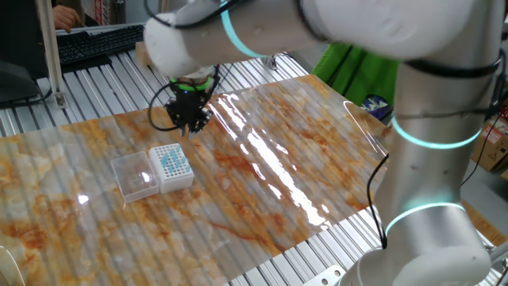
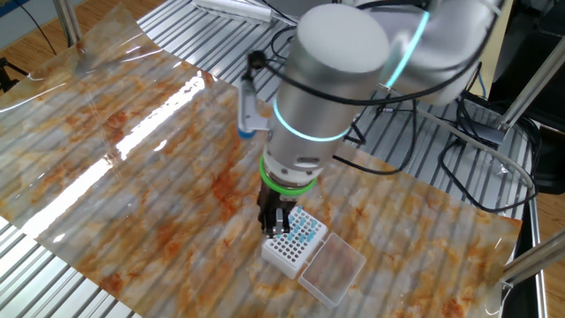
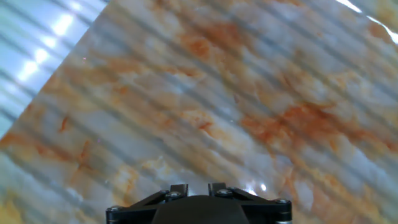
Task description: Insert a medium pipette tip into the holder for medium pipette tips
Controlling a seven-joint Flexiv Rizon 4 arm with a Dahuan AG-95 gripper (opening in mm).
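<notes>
One holder for medium pipette tips (image 1: 169, 165) stands on the marbled sheet (image 1: 262, 183), a white box with a grid of dark holes, some holding teal tips, on top and its clear lid (image 1: 133, 175) folded open beside it. The gripper (image 1: 189, 121) points down over the bare sheet, at about 1 o'clock from the holder in one fixed view and apart from it; in the other fixed view the gripper (image 2: 274, 226) appears just at the holder's (image 2: 297, 242) 9 o'clock edge. The fingers look narrow, close to each other, but I cannot tell if they are fully pressed together or pinching something. The medium pipette tips I can find in both fixed views; they are teal and stand in the holder. I judge the step is the move away from the holder.
</notes>
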